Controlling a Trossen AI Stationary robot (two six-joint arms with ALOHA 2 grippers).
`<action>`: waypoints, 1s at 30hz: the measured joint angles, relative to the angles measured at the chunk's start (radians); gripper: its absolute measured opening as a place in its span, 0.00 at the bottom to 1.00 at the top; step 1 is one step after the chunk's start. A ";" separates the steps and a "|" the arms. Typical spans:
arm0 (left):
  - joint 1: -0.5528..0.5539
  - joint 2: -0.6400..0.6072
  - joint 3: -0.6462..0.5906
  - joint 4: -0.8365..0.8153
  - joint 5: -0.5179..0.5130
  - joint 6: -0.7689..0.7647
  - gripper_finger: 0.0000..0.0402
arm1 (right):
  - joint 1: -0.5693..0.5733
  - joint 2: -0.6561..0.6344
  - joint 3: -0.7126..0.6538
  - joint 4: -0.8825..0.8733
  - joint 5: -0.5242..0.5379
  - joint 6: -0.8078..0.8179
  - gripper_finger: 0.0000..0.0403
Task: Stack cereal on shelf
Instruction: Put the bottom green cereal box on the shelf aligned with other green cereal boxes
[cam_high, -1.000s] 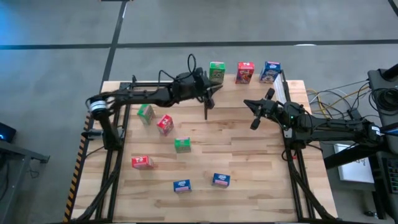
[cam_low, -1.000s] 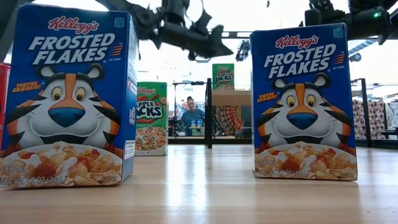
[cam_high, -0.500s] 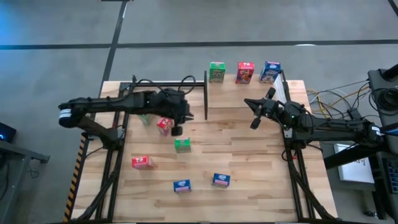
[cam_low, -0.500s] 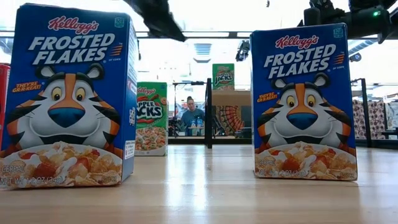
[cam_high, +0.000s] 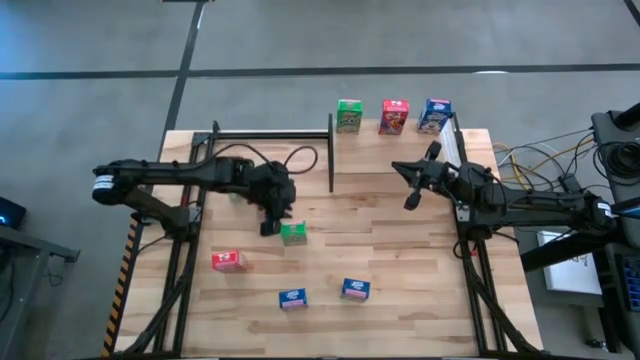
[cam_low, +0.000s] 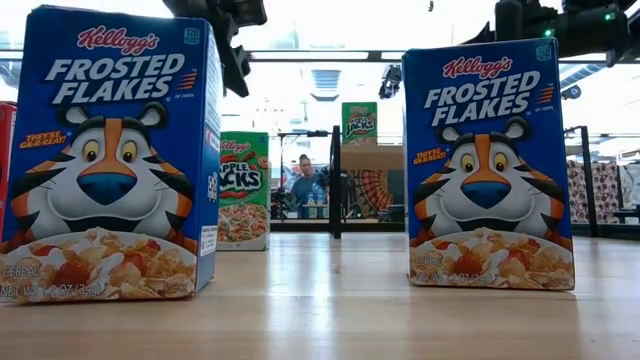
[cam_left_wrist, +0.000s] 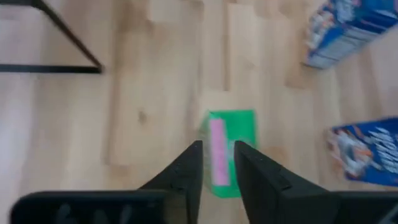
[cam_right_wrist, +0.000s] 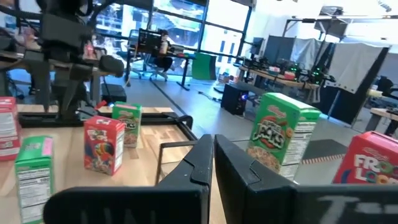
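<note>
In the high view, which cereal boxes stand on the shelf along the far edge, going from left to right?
Green cereal box → red cereal box → blue cereal box, side by side in one row.

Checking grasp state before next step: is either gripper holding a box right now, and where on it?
Nothing held. Left gripper hovers open above the green cereal box, not gripping it. Right gripper is shut on nothing, off near the shelf.

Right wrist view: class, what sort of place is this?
Probably a robotics lab or workshop: desks with equipment stand behind the plank table, and a person sits at a workstation.
</note>
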 joint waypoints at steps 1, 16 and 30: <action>-0.010 0.000 -0.007 0.001 0.002 -0.006 0.24 | 0.006 0.000 0.000 0.000 0.000 -0.001 0.02; -0.143 -0.001 -0.144 0.158 -0.174 -0.025 0.65 | 0.111 0.001 -0.001 0.054 -0.027 -0.024 0.02; -0.149 -0.001 -0.226 0.252 -0.161 -0.087 0.68 | 0.155 0.001 -0.002 0.066 -0.027 -0.032 0.02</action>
